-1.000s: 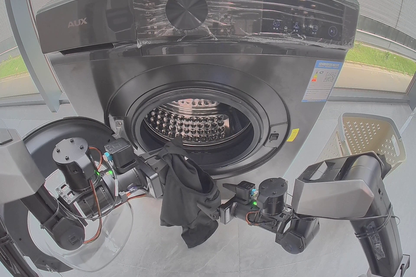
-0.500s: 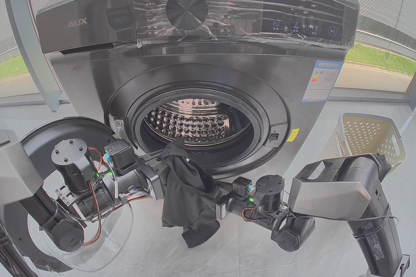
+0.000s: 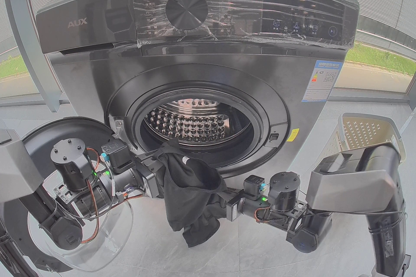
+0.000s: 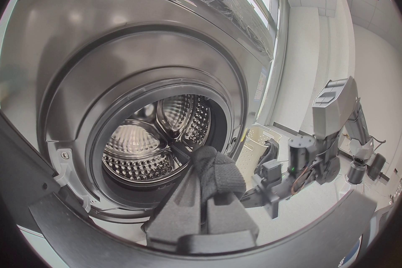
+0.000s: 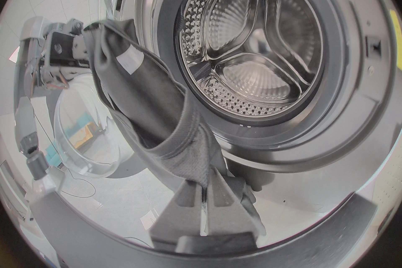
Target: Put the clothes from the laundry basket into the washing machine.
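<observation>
As the left end effector [image 4: 205, 202] and the right end effector [image 5: 204, 197] are each closed on the black garment [image 3: 190, 191], it hangs between them before the open drum mouth [image 3: 195, 122] of the washing machine [image 3: 86, 78]. A printed label [image 3: 321, 81] sits on its front, and the laundry basket [image 3: 368, 130] stands at the right.

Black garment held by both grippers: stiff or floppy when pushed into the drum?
Likely floppy: the black garment sags between the left gripper and right gripper, its lower end hanging loose. Probably light, given its thin folds. It may drape over the drum opening's rim rather than slide in.
</observation>
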